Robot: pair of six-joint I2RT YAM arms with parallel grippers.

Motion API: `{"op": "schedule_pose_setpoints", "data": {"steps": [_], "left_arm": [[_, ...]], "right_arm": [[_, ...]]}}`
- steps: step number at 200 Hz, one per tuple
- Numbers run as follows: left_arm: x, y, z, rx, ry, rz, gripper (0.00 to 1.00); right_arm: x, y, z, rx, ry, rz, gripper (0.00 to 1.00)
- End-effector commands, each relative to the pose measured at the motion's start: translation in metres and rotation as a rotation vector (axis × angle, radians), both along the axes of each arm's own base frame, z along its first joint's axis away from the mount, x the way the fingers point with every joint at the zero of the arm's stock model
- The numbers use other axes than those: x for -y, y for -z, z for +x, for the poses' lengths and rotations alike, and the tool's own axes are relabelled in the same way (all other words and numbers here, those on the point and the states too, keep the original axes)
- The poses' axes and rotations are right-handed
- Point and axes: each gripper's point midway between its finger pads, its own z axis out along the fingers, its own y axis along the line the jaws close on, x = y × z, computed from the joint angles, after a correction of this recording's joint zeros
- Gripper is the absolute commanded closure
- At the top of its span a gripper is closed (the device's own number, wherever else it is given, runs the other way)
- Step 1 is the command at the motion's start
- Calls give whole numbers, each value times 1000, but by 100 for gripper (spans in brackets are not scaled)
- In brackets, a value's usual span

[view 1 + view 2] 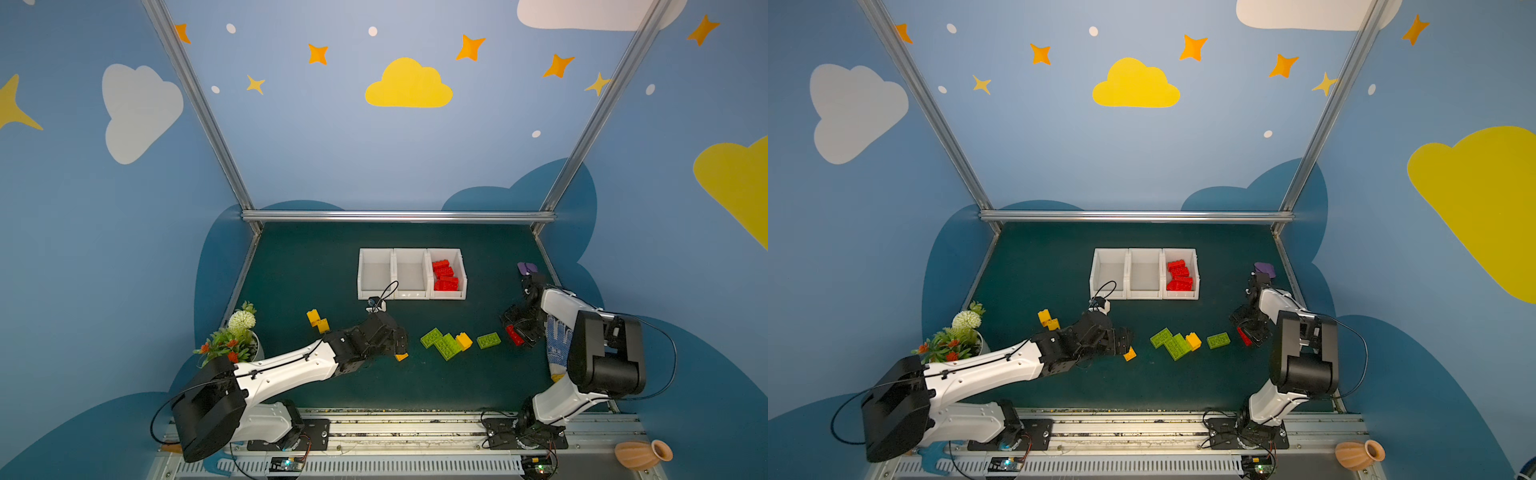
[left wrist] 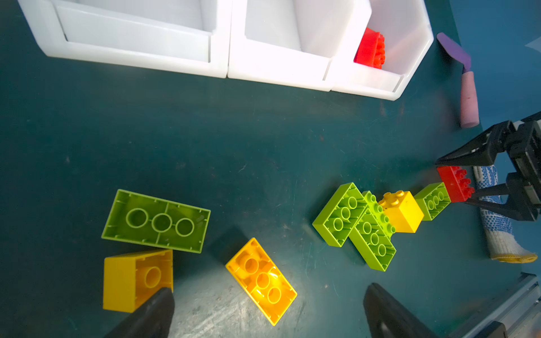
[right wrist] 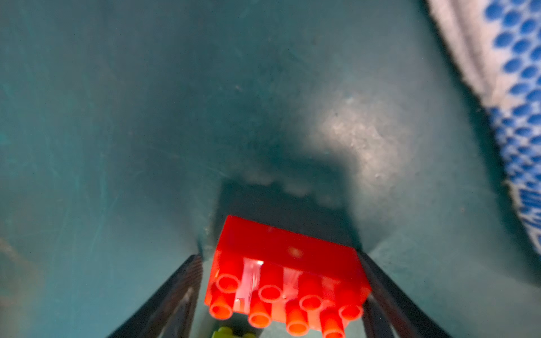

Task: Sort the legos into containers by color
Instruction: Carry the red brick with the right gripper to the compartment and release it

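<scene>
A: Right claw (image 3: pixel 279 260)?
B: Straddling red brick (image 2: pixel 455 183), front right of tabletop (image 1: pixel 332 270), set up for a pinch. Clamped or not, cannot tell.
A: Room?
B: Tight: glove (image 1: pixel 555 340) one side, green brick (image 2: pixel 433 200) other. Straight up looks free, then to red bin (image 1: pixel 461 266).
A: Left claw (image 2: pixel 268 288)?
B: Spread wide, empty, over yellow brick (image 2: pixel 262 281). Likely next pick.

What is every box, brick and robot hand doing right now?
Left bin, empty.
Middle bin, empty.
Right bin, holding red bricks.
Left gripper, open above a yellow brick.
Right gripper, jaws around a red brick, grip unclear.
Green bricks, loose on the table.
</scene>
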Motion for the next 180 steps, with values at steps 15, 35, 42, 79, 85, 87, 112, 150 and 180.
{"op": "schedule_pose_setpoints", "data": {"steps": [15,35,42,79,85,87,112,150,180], "left_arm": [[-15,6,-6,-8,-29,31,0],[-19,5,-6,-2,-38,41,0],[-21,5,-6,-1,-43,50,0],[-29,2,-6,9,-61,73,0],[-31,3,-6,10,-64,80,0],[-32,2,-6,13,-66,82,0],[-43,-3,-7,27,-83,102,0],[-61,-12,-9,60,-120,83,0],[-73,-15,-10,77,-146,72,0]], "right_arm": [[-3,4,17,27,-10,9,26],[-5,3,22,27,-41,-8,29],[-6,3,23,25,-54,-13,30],[-18,1,32,39,-134,-28,43],[-20,-2,34,44,-150,-34,44],[-21,-3,35,48,-154,-37,44],[-32,-22,46,90,-235,-68,44],[-53,-63,64,186,-366,-82,48],[-73,-97,77,275,-466,-65,49]]}}
